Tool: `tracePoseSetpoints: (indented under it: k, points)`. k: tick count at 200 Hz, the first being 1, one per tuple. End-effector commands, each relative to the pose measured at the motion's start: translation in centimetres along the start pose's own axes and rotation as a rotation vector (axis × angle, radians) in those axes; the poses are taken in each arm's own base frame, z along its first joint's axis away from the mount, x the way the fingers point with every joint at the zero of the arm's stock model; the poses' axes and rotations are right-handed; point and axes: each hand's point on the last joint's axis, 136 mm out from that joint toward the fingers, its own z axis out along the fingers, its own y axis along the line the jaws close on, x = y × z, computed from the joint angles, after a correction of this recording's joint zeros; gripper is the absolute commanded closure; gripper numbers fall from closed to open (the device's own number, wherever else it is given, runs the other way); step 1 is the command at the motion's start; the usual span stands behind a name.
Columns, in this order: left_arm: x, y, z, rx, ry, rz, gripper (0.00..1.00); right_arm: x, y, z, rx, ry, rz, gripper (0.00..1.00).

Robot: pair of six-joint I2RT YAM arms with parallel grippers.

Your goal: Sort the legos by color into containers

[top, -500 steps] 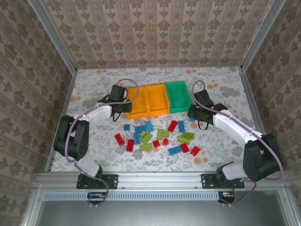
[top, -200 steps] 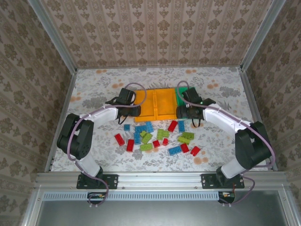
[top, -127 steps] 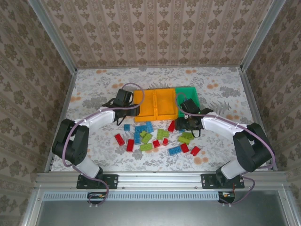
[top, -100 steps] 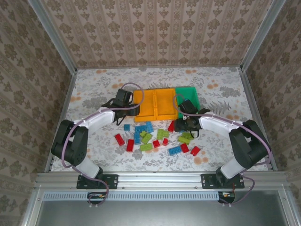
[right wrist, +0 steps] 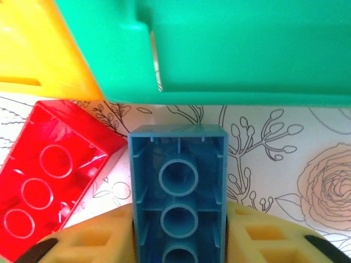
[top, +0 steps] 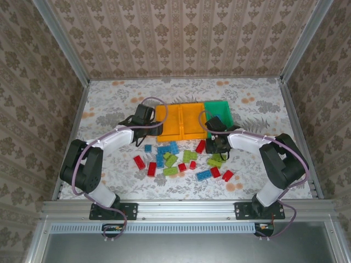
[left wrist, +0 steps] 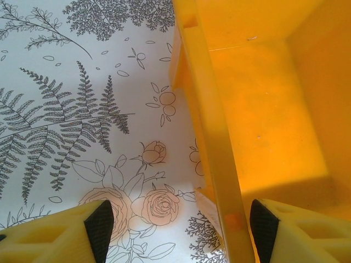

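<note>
Right gripper (right wrist: 178, 238) pinches blue brick (right wrist: 178, 164) beside green bin (right wrist: 247, 49); red brick (right wrist: 49, 181) alongside may drag. Left gripper (left wrist: 181, 227) open astride orange bin (left wrist: 211, 126) wall: snag risk.

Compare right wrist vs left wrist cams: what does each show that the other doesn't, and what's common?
Right wrist: a blue brick, hollow side up, pinched between the right hand's fingers; a red brick beside it, also hollow side up; the green bin's wall beyond.
Left wrist: the left hand open, straddling the left orange bin's side wall; what shows of its inside is bare.
Both: the flowered table cover, yellow fingers at the bottom edge, and orange plastic, which on the right wrist is the middle orange bin's corner.
</note>
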Motion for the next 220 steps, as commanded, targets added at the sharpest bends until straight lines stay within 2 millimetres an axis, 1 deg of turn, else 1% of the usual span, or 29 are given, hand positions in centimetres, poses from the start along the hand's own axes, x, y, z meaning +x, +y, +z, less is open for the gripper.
tracePoseSetpoints:
  k: [1,16,36,52,60,70,87,112,136,146,153,159,170,187,196,204,220]
  points:
    - [-0.1,0.1,-0.7,-0.013,-0.015,0.011,0.3,-1.4,0.2,-2.2,-0.01,-0.081,0.009,0.68]
    - [-0.1,0.2,-0.8,-0.018,-0.016,0.012,0.3,-2.2,0.3,-4.0,-0.021,-0.126,0.011,0.69]
    - [-0.1,0.1,-0.7,-0.015,-0.015,0.011,0.3,-3.7,-0.1,-6.3,-0.029,-0.194,0.021,0.69]
    - [-0.2,-0.1,-0.7,-0.012,-0.016,0.014,0.3,-5.3,-0.9,-7.5,-0.028,-0.237,0.043,0.69]
    - [-0.2,-0.2,-0.7,-0.01,-0.017,0.014,0.3,-6.1,-1.5,-7.7,-0.02,-0.253,0.061,0.69]
    - [-0.3,-0.3,-0.7,-0.006,-0.016,0.016,0.3,-7.1,-2.3,-7.6,-0.007,-0.262,0.083,0.69]
    - [-0.1,-0.4,-0.6,-0.004,-0.011,0.019,0.3,-8.8,-3.3,-6.8,0.019,-0.249,0.098,0.69]
    - [-0.1,-0.4,-0.8,-0.006,-0.01,0.022,0.29,-11.3,-3.8,-5.1,0.068,-0.219,0.078,0.69]
    - [0.1,-0.4,-0.8,-0.01,-0.005,0.023,0.29,-12.9,-4.4,-3.6,0.116,-0.189,0.079,0.66]
    - [0.2,-0.3,-0.7,-0.01,-0.001,0.021,0.29,-13.2,-4.7,-3.0,0.129,-0.172,0.084,0.63]
    - [0.2,-0.4,-0.8,-0.007,-0.003,0.021,0.29,-13.4,-4.9,-2.8,0.134,-0.169,0.089,0.59]
    - [0.3,-0.4,-0.7,-0.006,-0.001,0.02,0.29,-13.5,-4.9,-2.7,0.136,-0.168,0.092,0.54]
    - [0.3,-0.5,-0.7,-0.005,-0.002,0.02,0.29,-13.5,-4.9,-2.8,0.134,-0.172,0.098,0.49]
    - [0.4,-0.4,-0.7,-0.009,-0.001,0.022,0.29,-13.2,-4.5,-3.8,0.104,-0.19,0.11,0.37]
    - [0.3,-0.4,-0.7,-0.011,-0.002,0.021,0.28,-12.7,-4.4,-4.5,0.093,-0.203,0.122,0.31]
    - [0.2,-0.4,-0.8,-0.012,-0.005,0.023,0.28,-12.3,-4.3,-5.2,0.086,-0.214,0.135,0.29]
    - [0.1,-0.4,-0.8,-0.014,-0.012,0.022,0.28,-11.0,-3.9,-6.6,0.068,-0.222,0.173,0.29]
